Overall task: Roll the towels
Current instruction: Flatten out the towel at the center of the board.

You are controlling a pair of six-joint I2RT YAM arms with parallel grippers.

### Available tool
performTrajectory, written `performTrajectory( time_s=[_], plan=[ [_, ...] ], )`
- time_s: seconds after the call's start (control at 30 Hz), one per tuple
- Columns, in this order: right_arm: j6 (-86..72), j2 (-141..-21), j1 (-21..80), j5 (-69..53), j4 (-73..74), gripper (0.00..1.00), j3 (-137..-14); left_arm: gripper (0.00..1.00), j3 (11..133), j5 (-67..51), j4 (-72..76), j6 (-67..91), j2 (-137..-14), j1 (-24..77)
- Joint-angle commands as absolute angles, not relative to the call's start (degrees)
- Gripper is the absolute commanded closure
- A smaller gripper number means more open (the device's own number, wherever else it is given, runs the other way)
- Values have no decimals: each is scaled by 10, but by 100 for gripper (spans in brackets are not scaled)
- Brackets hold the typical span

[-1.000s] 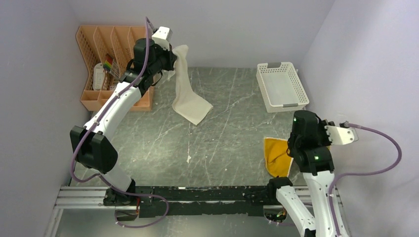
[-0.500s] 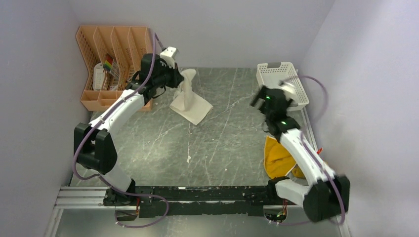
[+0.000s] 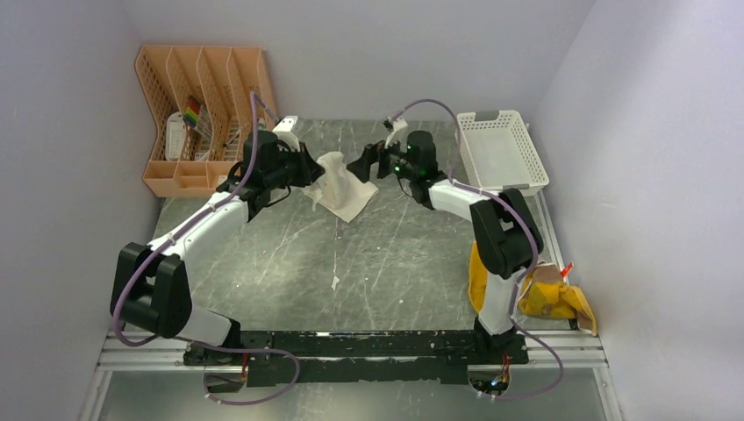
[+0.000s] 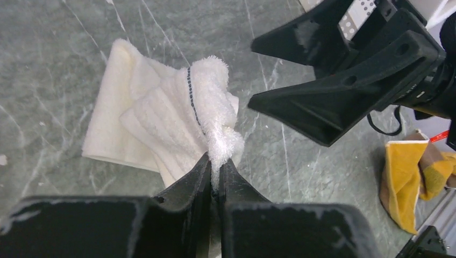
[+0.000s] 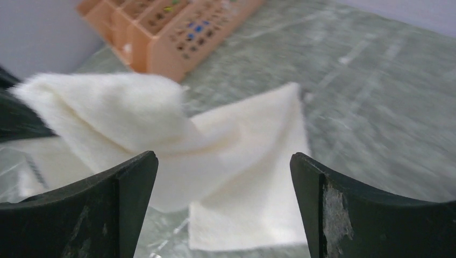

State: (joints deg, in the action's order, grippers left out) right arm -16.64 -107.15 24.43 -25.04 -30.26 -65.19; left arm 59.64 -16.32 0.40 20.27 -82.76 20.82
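A cream-white towel (image 3: 340,186) lies partly folded on the far middle of the table, one corner lifted. My left gripper (image 3: 314,174) is shut on that raised corner; in the left wrist view the terry cloth (image 4: 177,107) is pinched between the jaws of the gripper (image 4: 215,159). My right gripper (image 3: 360,167) hovers open just right of the towel, facing it. Its black fingers (image 4: 344,91) show wide apart in the left wrist view. In the right wrist view the towel (image 5: 242,161) fills the gap of the open gripper (image 5: 223,161). A mustard-yellow towel (image 3: 554,300) lies crumpled at the near right with a brown piece (image 3: 546,274).
An orange mesh file rack (image 3: 202,96) stands at the far left corner, close behind the left arm. A white mesh basket (image 3: 500,153) sits at the far right. Walls close in the table on three sides.
The right arm swung from the near right across to the cream towel, and its gripper opened. The left gripper came down and nearer, lowering the hanging towel onto the table.
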Motion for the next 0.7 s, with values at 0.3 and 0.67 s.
performTrajectory(
  time_s=[0.3, 0.67],
  plan=[
    [-152, -1154, 279, -486, -302, 46, -761, 83, 573, -149, 42, 246, -816, 213],
    [-192, -1104, 258, -475, -342, 100, -732, 7, 568, -45, -60, 224, -708, 212]
  ],
)
